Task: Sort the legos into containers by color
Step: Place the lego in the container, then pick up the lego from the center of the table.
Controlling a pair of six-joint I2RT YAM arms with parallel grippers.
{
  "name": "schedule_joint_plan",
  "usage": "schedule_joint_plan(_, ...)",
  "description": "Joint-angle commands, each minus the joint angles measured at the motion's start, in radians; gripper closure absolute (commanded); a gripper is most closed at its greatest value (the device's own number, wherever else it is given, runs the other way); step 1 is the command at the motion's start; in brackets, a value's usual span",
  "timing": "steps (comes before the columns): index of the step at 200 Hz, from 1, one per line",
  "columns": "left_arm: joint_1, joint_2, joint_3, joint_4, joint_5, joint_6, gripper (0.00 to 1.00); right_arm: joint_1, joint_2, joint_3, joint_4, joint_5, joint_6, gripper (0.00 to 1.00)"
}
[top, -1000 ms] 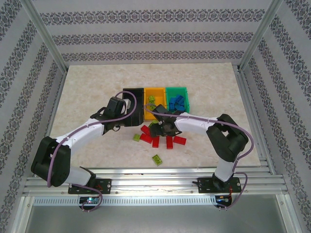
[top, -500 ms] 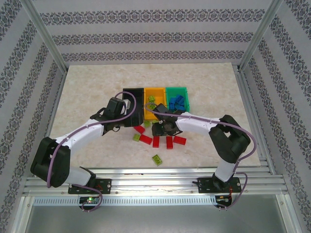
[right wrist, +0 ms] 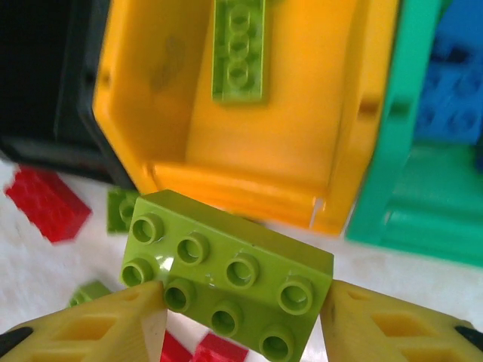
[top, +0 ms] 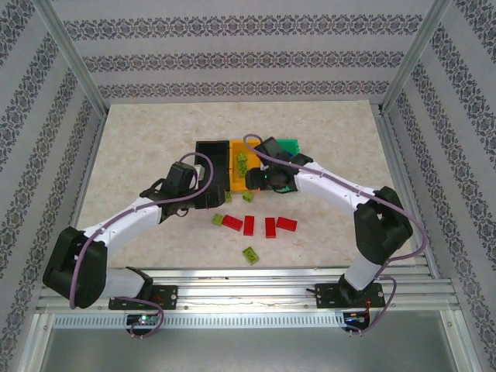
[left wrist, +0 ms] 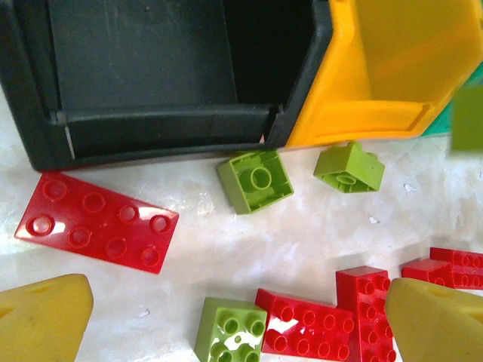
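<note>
**A:** Orange bin (right wrist: pixel 302 128) first: what sits in it?

**B:** Lime bricks, more than one, lying flat on its floor. The green bin (right wrist: pixel 396 143) touching its right side holds blue bricks (right wrist: pixel 453 105), too blurred for me to count. The black bin (left wrist: pixel 151 53) on the other side shows a bare dark floor.

**A:** So three bins in a row. And the end effectors?

**B:** The right end effector (right wrist: pixel 241 324) grips a lime brick (right wrist: pixel 226 264), two by four studs, between its yellow fingers, just at the orange bin's near wall. The left end effector (left wrist: pixel 241 324) stands wide open with nothing in it, above loose bricks in front of the black bin.

**A:** Count what lies on the bench (top: pixel 139 139).

**B:** From overhead, four red bricks (top: pixel 249 225) in a row and four loose lime bricks (top: pixel 250 253). The left wrist camera adds a flat red plate (left wrist: pixel 96 221), eight studs, beside the black bin's near wall.
</note>
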Motion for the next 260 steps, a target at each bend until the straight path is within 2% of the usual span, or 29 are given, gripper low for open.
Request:
schedule_joint_plan(1,0.008,-0.035,-0.015,0.005,0.001,-0.025,0.00,-0.043,0.075,0.120,-0.008,-0.007,-0.051,0.42)
schedule_joint_plan(25,0.009,-0.066,-0.027,-0.021,0.000,-0.027,0.00,-0.055,0.158,0.233,-0.039,0.001,-0.089,0.33)
schedule_joint_plan(49,0.010,-0.094,-0.042,-0.048,0.018,-0.019,0.00,-0.061,0.170,0.258,-0.051,0.004,-0.113,0.30)
schedule_joint_plan(93,0.010,-0.126,-0.093,-0.084,0.057,0.012,0.00,-0.048,0.082,0.107,0.015,-0.065,-0.105,0.35)
schedule_joint_plan(154,0.009,-0.096,-0.099,-0.073,0.093,0.020,0.00,0.051,0.066,-0.056,0.055,-0.054,-0.079,0.35)
schedule_joint_plan(260,0.010,-0.080,-0.102,-0.065,0.105,0.010,0.00,0.079,0.221,0.033,0.060,-0.012,-0.042,0.33)
